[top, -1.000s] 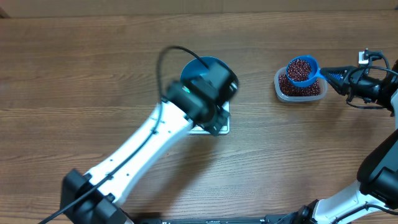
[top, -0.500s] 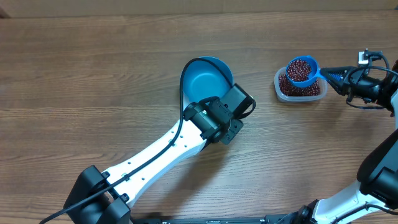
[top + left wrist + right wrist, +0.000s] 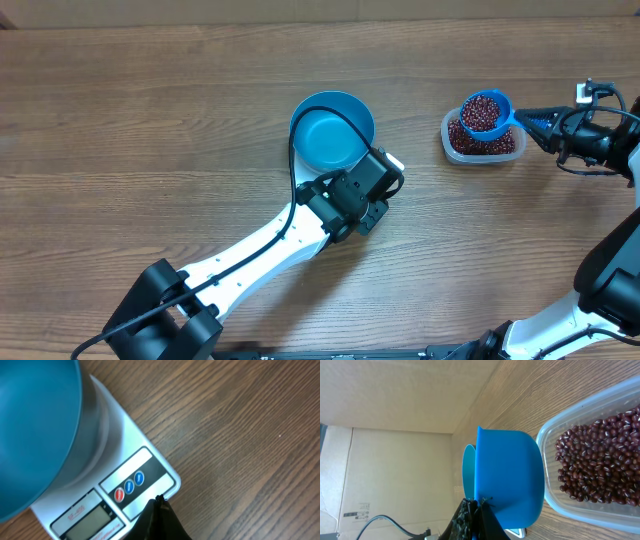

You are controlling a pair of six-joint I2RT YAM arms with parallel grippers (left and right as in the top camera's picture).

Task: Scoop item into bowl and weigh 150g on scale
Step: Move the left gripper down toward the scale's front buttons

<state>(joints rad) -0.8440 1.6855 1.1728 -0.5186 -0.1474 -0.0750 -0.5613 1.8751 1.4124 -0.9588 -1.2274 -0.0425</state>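
The empty blue bowl (image 3: 332, 130) (image 3: 35, 435) stands on the white scale (image 3: 394, 161) (image 3: 127, 440), most of which lies under my left arm in the overhead view. My left gripper (image 3: 372, 180) (image 3: 159, 500) is shut and empty, its tip at the scale's front edge just below the three round buttons (image 3: 129, 486). My right gripper (image 3: 535, 120) (image 3: 476, 502) is shut on the handle of a blue scoop (image 3: 486, 112) (image 3: 510, 475). The scoop is heaped with red-brown beans (image 3: 484, 108) and hangs over the clear tub (image 3: 450, 140) (image 3: 555, 505) of beans (image 3: 600, 465).
The scale's display window (image 3: 90, 517) sits left of the buttons. The left arm (image 3: 260, 245) stretches from the front left up to the scale. The right arm's base (image 3: 610, 280) stands at the front edge, right of the middle. Bare wood lies between scale and tub.
My left arm has swung off the bowl toward the front right, uncovering it, and its shut tip now sits at the scale's button edge. The right gripper and scoop have not moved.
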